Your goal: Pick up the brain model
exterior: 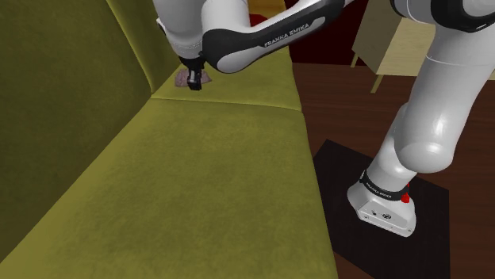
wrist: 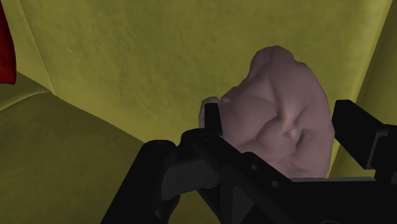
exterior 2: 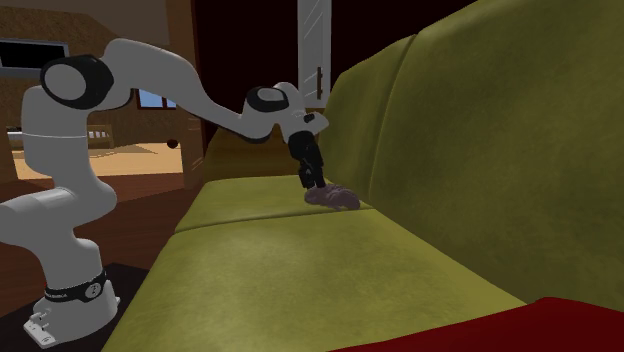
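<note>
Sofa [exterior: 198, 206] seat up front, brain model [exterior: 182, 78] far back between spread fingers [wrist: 213, 121]

Shoulder view: the olive-green near seat cushion takes the foreground. Beyond the seam between the two seat cushions, at the foot of the backrest, the pinkish brain model lies on the far cushion. The black gripper [exterior: 193, 84] stands right over it and hides only its middle, so that a good part shows on either side. The white arm [exterior: 262, 40] crosses the top, its upper parts cut off by the frame. At lower right its base sits on the black stand [exterior: 341, 170], on a dark wooden floor [exterior: 345, 107]. A pale wooden piece of furniture [exterior: 389, 40] is partly behind the arm and cut off; what it is cannot be told.

Second exterior view: a red thing [exterior 2: 570, 322] lies nearest, cut off at the bottom right corner, with too little showing to name it. Far down the sofa the brain model [exterior 2: 338, 198] looks dim and purplish, resting on the seat against the backrest. The gripper [exterior 2: 312, 184] comes down on the end toward this view's left and covers that end.

Wrist view: the gripper's black body lies nearest. The fingers stand wide apart, and the pale pink, folded brain model [wrist: 286, 95] lies between them on the seat, with the backrest at the lower left. One fingertip overlaps its edge; the other finger is just beside the opposite flank. Its lower part is hidden behind the gripper body.
</note>
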